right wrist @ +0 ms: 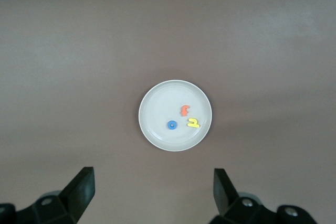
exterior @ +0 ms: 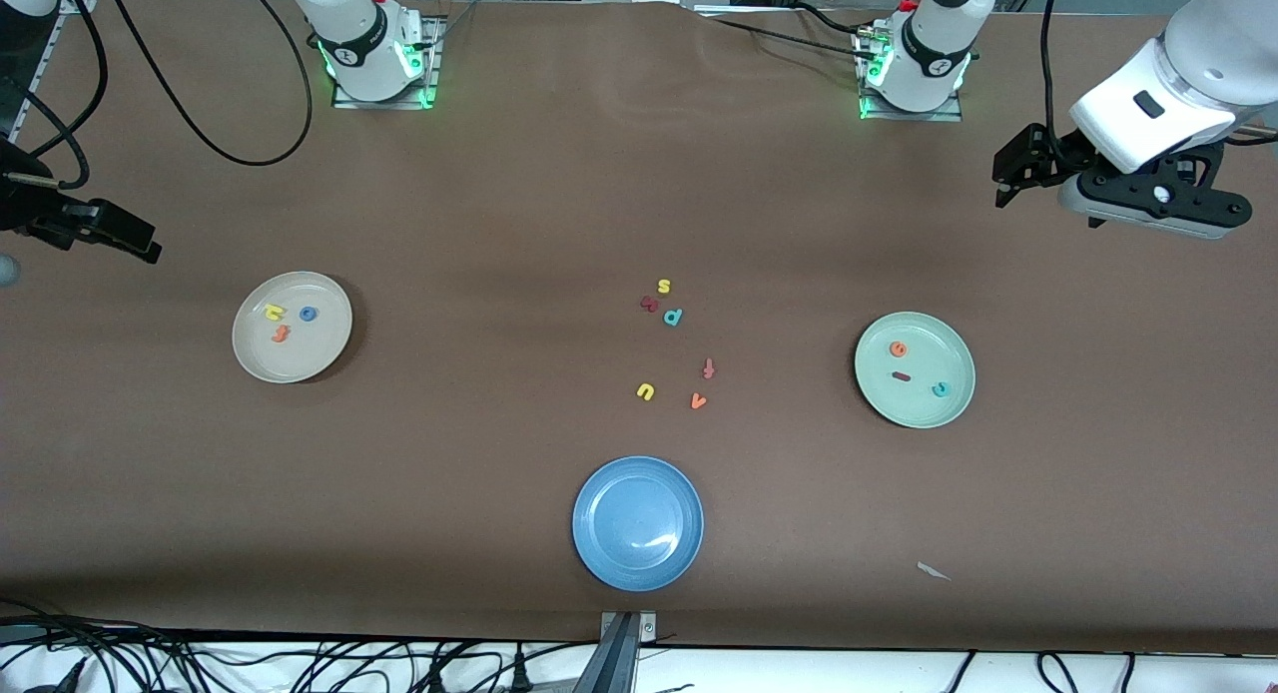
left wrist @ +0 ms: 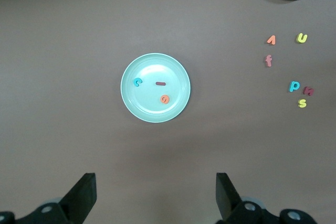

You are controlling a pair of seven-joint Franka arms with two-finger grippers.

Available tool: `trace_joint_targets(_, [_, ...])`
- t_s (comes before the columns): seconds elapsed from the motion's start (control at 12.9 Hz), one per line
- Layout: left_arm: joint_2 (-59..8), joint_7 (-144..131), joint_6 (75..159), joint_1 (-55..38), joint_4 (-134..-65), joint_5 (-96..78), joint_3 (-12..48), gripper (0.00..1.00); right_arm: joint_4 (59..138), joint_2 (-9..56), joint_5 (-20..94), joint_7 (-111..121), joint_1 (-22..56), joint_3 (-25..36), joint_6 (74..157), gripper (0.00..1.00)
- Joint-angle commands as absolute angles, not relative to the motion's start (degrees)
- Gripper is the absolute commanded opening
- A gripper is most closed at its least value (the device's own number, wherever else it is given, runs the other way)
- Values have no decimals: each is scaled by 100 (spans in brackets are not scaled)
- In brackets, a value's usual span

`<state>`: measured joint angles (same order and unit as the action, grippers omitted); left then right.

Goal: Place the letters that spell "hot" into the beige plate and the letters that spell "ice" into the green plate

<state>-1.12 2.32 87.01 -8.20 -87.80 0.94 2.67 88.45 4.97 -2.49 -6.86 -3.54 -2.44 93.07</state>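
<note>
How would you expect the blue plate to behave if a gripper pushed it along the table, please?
The blue plate looks rigid and glossy, so it would probably slide flat, not bend. Its broad, shallow shape makes tipping unlikely. Nothing lies in it, so it is probably fairly light.

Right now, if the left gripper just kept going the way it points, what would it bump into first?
Probably bare table just short of the green plate. The open left gripper points down, and nothing shows between its fingers, though depth is hard to judge.
</note>
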Motion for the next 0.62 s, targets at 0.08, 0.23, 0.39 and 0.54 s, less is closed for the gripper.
trace_joint_targets(0.08, [-97,158,8640,-826,-8736,141,264,100,9009,334,-264,-765,-378,-299,9395,100])
trace_joint_targets(0.23, [-97,158,8640,-826,-8736,141,264,100,9009,360,-237,-756,-378,-299,9378,100])
trace_joint_targets(0.39, [-97,158,8640,-835,-8736,141,272,100,9009,360,-194,-773,-378,-308,9343,100])
trace_joint_targets(0.54, [-97,158,8640,-835,-8736,141,272,100,9009,352,-36,-773,-378,-308,9325,100])
